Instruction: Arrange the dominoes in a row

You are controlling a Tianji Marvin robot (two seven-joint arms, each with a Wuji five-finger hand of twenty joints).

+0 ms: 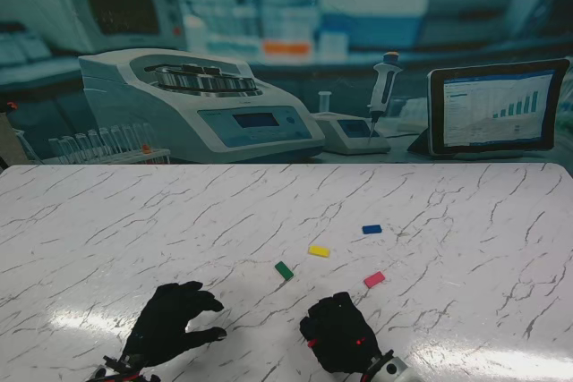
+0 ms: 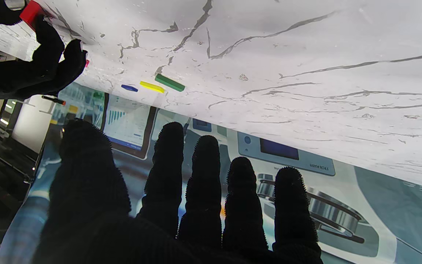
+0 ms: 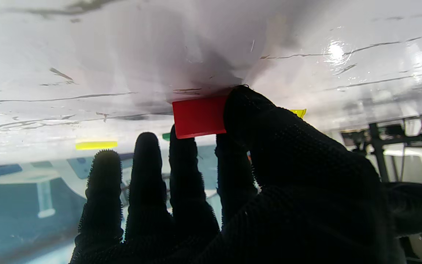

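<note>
- Right wrist view: right hand (image 3: 233, 190) is part open around a red domino (image 3: 198, 116) between thumb and fingers, close over the marble table (image 1: 107, 239).
- Left hand (image 1: 170, 321) hovers, fingers spread, holding nothing.
- Farther from me lie green domino (image 1: 284, 269), pink domino (image 1: 374, 280), yellow domino (image 1: 319, 250), then blue domino (image 1: 372, 229), scattered apart.

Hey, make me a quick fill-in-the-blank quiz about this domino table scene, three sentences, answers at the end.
1. The right hand is part open around a ____ domino between thumb and fingers.
2. On the marble table, the domino farthest from me is ____.
3. The yellow domino lies between the blue one and the ____ domino.
4. The left hand holds ____.

Missing words: red; blue; green; nothing
</note>
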